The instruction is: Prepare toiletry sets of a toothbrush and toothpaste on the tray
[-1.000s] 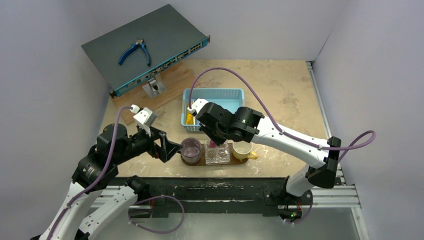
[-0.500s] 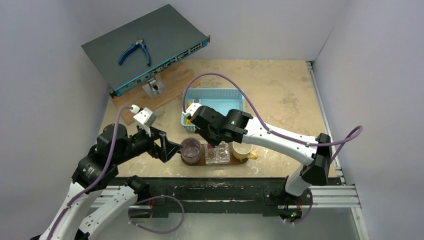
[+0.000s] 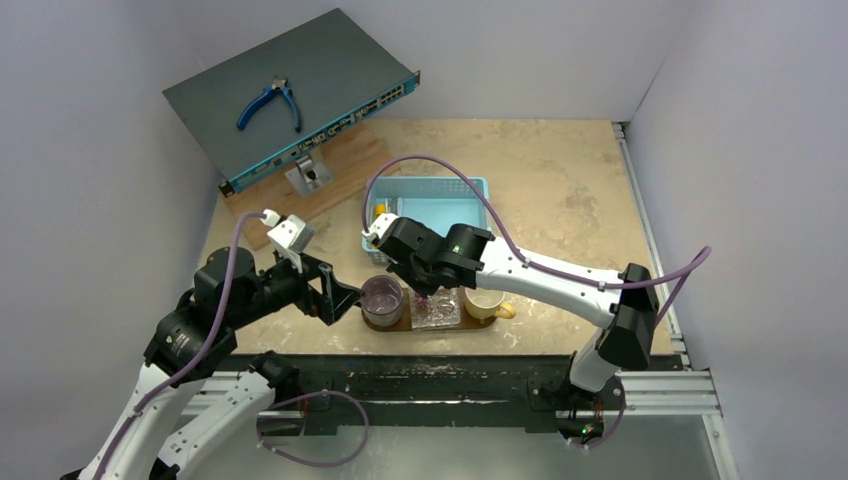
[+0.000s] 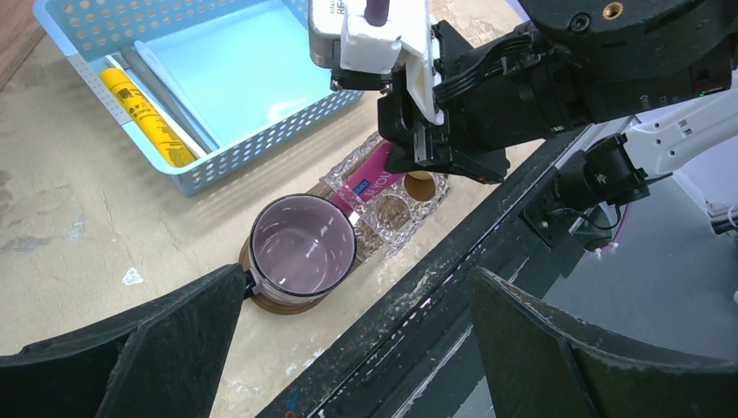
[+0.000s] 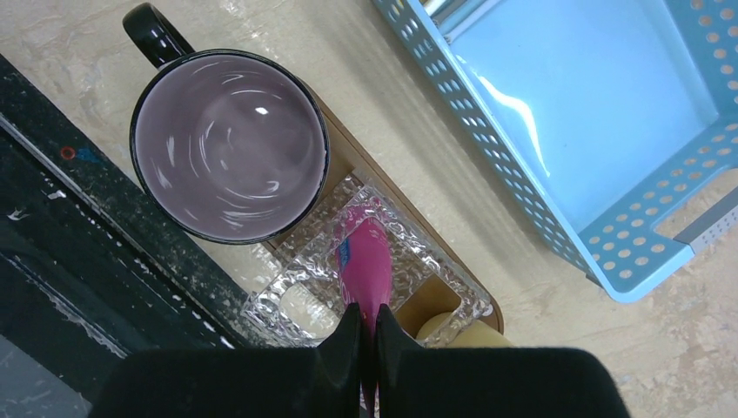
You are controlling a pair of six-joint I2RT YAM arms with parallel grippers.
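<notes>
Nearest, the left gripper (image 4: 357, 280) is seen empty, its jaws spread wide, facing a purple-lined mug (image 4: 303, 246) that stands on the left end of the dark wooden tray (image 5: 348, 161). Beside the mug, a clear glass dish (image 5: 300, 305) is set on the tray. Over it, perhaps touching, the magenta toothpaste tube (image 5: 365, 261) is pinched at one end by the closed right gripper (image 5: 363, 335). The tube is judged light, soft and glossy, so a gentle pinch near its flat end is advised. Farther back, a yellow toothpaste tube (image 4: 144, 117) and thin toothbrushes (image 4: 165, 100) are seen lying in the blue basket (image 4: 270, 131). The brushes are judged light and stiff, best taken mid-handle.
</notes>
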